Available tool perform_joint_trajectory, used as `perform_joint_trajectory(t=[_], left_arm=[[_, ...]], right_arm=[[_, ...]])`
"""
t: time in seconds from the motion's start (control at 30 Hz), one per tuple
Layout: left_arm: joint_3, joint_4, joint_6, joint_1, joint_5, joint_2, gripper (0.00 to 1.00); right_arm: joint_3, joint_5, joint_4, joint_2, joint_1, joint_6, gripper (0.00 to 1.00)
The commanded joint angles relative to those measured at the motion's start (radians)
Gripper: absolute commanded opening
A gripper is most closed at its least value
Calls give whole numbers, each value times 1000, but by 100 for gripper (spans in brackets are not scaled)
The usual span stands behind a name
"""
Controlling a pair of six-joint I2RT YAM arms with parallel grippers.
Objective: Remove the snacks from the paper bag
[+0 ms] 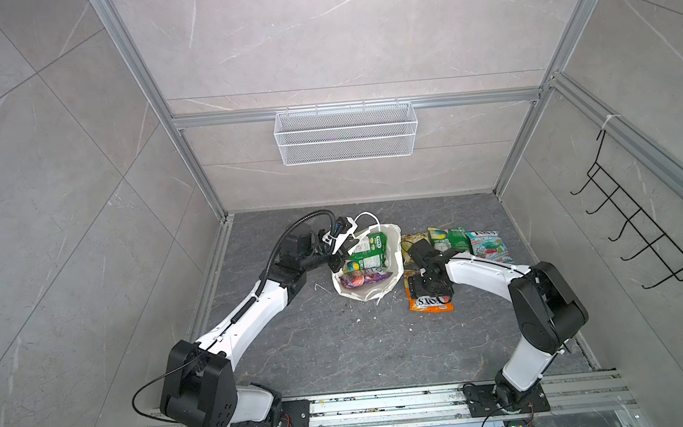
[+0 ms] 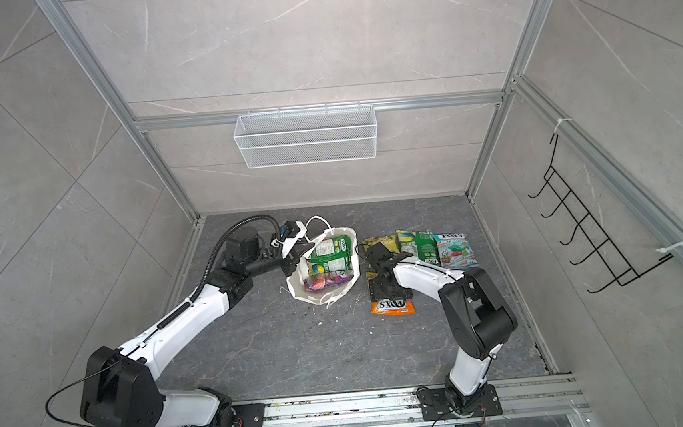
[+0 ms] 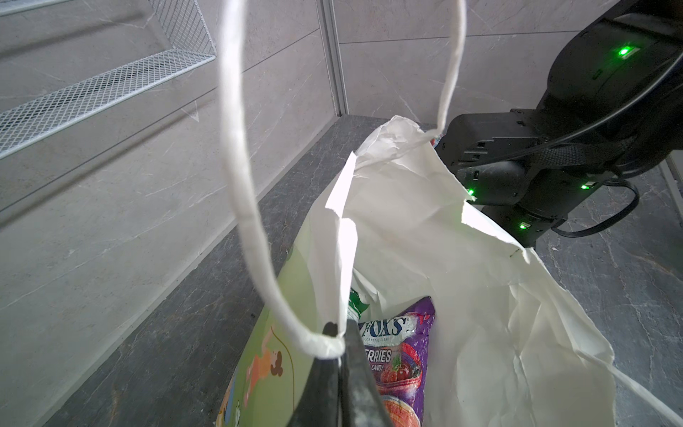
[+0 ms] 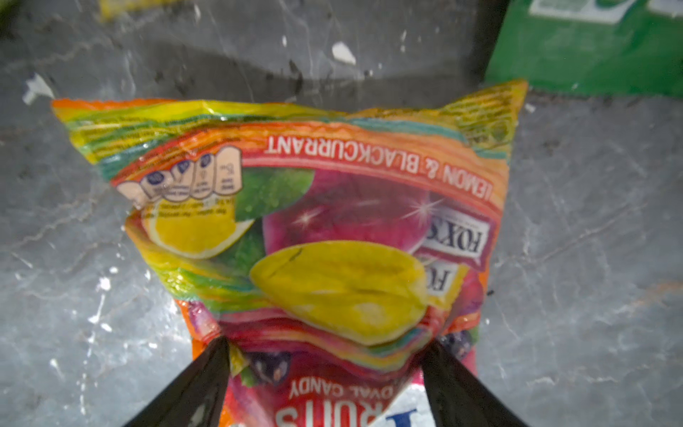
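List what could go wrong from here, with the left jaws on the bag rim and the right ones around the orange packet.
1. The left gripper pinches the paper bag where its cord handle attaches. The rim looks torn, so a hard pull could rip it further.
2. The right gripper straddles the orange packet lying on the table. If the jaws pinch it, rising now might drag it along.
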Motion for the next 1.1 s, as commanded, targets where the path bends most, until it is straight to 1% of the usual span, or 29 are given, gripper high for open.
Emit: perform_joint_trajectory(t=[0.0, 0.1, 0.2, 0.37, 0.5, 0.57, 0.6, 0.67, 0.73, 0.77, 0.8, 0.83, 0.87, 0.9, 0.93, 0.97, 1.03, 1.07], left_arm=[[7, -7, 11, 2, 18, -42, 0], [-2, -2, 14, 2, 20, -52, 0], [-2, -6, 14, 2, 19, -56, 0], [1, -27, 21, 2, 22, -61, 0], [9, -31, 20, 2, 25, -56, 0], [6, -36, 21, 2, 34, -57, 0], [-3, -23, 19, 2, 37, -59, 0], [-20, 2, 8, 2, 47, -58, 0], [-13, -23, 18, 2, 70, -54, 0], [-7, -42, 26, 2, 79, -55, 0], [-8, -55, 31, 0, 87, -60, 0], [-17, -50, 31, 2, 85, -67, 0], [-28, -35, 29, 2, 84, -71, 0], [-38, -23, 28, 1, 79, -78, 0], [-36, -26, 27, 2, 76, -82, 0], [-24, -48, 32, 2, 75, -85, 0], [-6, -108, 54, 0, 83, -96, 0], [-11, -112, 58, 0, 88, -100, 0]], right_arm=[[16, 13, 29, 24, 5, 3, 82], [40, 16, 18, 18, 5, -17, 82], [52, 19, 12, -27, 5, -38, 82], [51, 26, 37, -199, 5, -89, 83], [74, 53, 63, -365, 5, -178, 82], [60, 27, 118, -451, 5, -242, 82], [53, -8, 146, -487, 5, -283, 82], [69, -129, 174, -524, 6, -385, 78], [107, -239, 157, -545, 9, -431, 63], [100, -306, 176, -560, 13, -452, 60], [76, -374, 211, -583, 24, -478, 53], [52, -416, 241, -605, 44, -505, 49], [37, -437, 255, -618, 70, -534, 46], [26, -417, 267, -629, 103, -558, 40], [28, -390, 262, -629, 132, -573, 37], [35, -399, 251, -625, 149, -591, 36], [45, -452, 227, -607, 192, -652, 30], [36, -479, 233, -601, 210, -686, 29]])
